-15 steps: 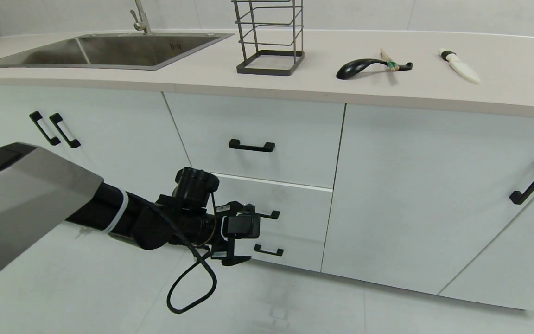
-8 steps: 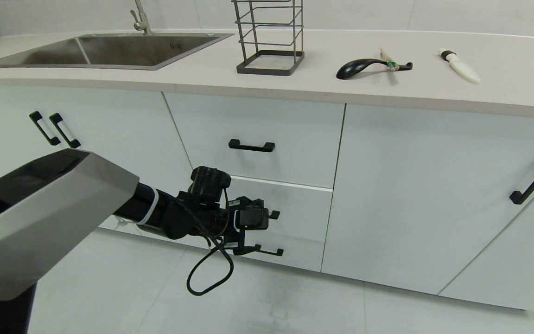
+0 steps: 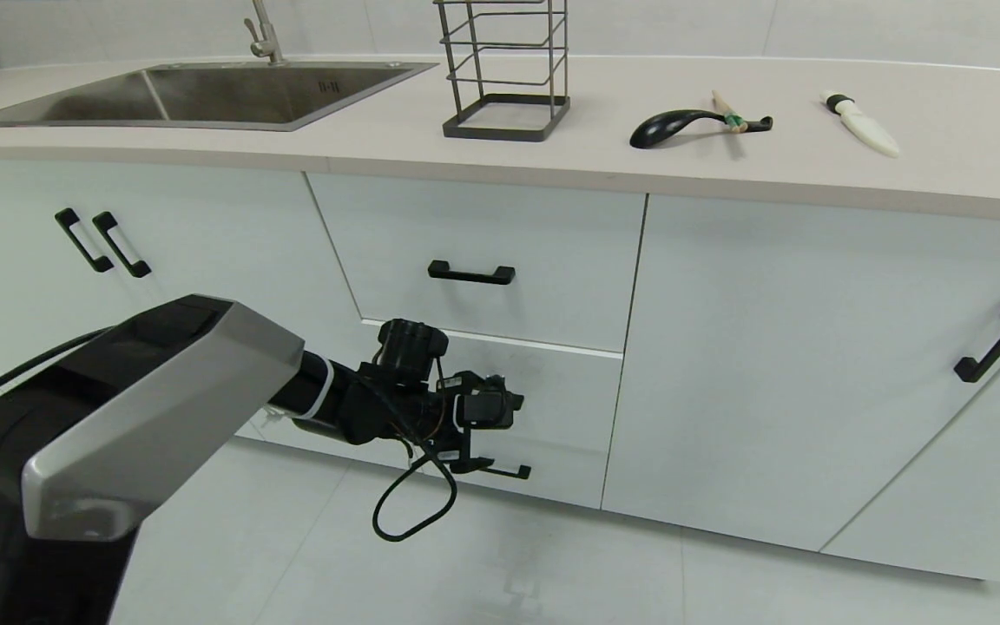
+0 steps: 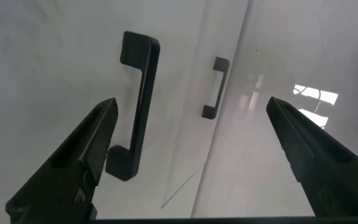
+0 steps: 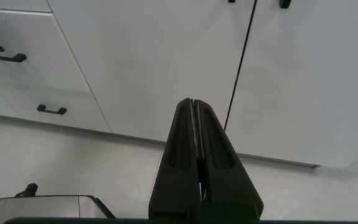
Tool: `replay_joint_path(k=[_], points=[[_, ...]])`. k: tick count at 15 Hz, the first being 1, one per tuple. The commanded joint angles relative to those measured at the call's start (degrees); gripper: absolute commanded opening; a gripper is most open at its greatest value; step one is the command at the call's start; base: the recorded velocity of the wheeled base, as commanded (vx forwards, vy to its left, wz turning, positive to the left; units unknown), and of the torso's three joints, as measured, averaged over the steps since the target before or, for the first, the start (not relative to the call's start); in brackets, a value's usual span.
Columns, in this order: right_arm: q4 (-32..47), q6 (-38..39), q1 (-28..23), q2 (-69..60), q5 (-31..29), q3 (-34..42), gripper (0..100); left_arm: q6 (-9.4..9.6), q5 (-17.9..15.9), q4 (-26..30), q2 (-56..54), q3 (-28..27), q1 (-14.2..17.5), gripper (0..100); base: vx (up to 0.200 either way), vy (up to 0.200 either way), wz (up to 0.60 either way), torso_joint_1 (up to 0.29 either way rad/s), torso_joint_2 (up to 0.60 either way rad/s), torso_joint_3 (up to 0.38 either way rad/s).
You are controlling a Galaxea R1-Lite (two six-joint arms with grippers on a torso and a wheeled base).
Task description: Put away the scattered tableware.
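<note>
On the counter lie a black spoon (image 3: pixel 665 128), a wooden stick with a green band (image 3: pixel 728 113) across its handle, and a white knife (image 3: pixel 860 124) farther right. My left gripper (image 3: pixel 496 432) is low down at the middle drawer (image 3: pixel 552 382), open. In the left wrist view, the left gripper (image 4: pixel 194 155) has its jaws wide apart, and the drawer's black handle (image 4: pixel 135 112) stands between them, close to one finger (image 4: pixel 73 168). My right gripper (image 5: pixel 197 155) is shut on nothing and faces white cabinet doors and the floor.
An empty wire rack (image 3: pixel 507 74) stands on the counter left of the spoon, and a steel sink (image 3: pixel 196 91) lies farther left. The top drawer handle (image 3: pixel 471 273) sits above my left gripper. Cabinet doors flank the drawers.
My left arm has stretched forward and to the right, bringing the open gripper up to the middle drawer's handle. The tableware on the counter has not moved.
</note>
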Motion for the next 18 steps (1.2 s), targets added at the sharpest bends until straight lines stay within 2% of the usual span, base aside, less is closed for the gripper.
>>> replay_joint_path(k=[1,4,6,9,11,15,18], points=[[0.00,-0.01,0.00,0.07,0.01,0.00,0,-0.03,-0.01,-0.02,1.50,-0.86,0.01,100,0.000,0.000,0.00,0.000,0.00,0.000],[0.00,-0.01,0.00,0.07,0.01,0.00,0,-0.03,-0.01,-0.02,2.29,-1.92,0.10,100,0.000,0.000,0.00,0.000,0.00,0.000],[0.00,-0.01,0.00,0.07,0.01,0.00,0,-0.82,-0.01,-0.02,3.52,-3.06,0.19,100,0.000,0.000,0.00,0.000,0.00,0.000],[0.00,-0.01,0.00,0.07,0.01,0.00,0,-0.56,-0.01,-0.02,4.22,-3.06,0.19,100,0.000,0.000,0.00,0.000,0.00,0.000],[0.00,-0.01,0.00,0.07,0.01,0.00,0,-0.29,-0.27,0.07,4.22,-2.18,0.19,100,0.000,0.000,0.00,0.000,0.00,0.000],[0.00,-0.01,0.00,0.07,0.01,0.00,0,1.38,-0.45,0.07,2.46,3.35,0.19,100,0.000,0.000,0.00,0.000,0.00,0.000],[0.00,-0.01,0.00,0.07,0.01,0.00,0,1.46,-0.45,0.07,1.50,3.62,0.19,100,0.000,0.000,0.00,0.000,0.00,0.000]])
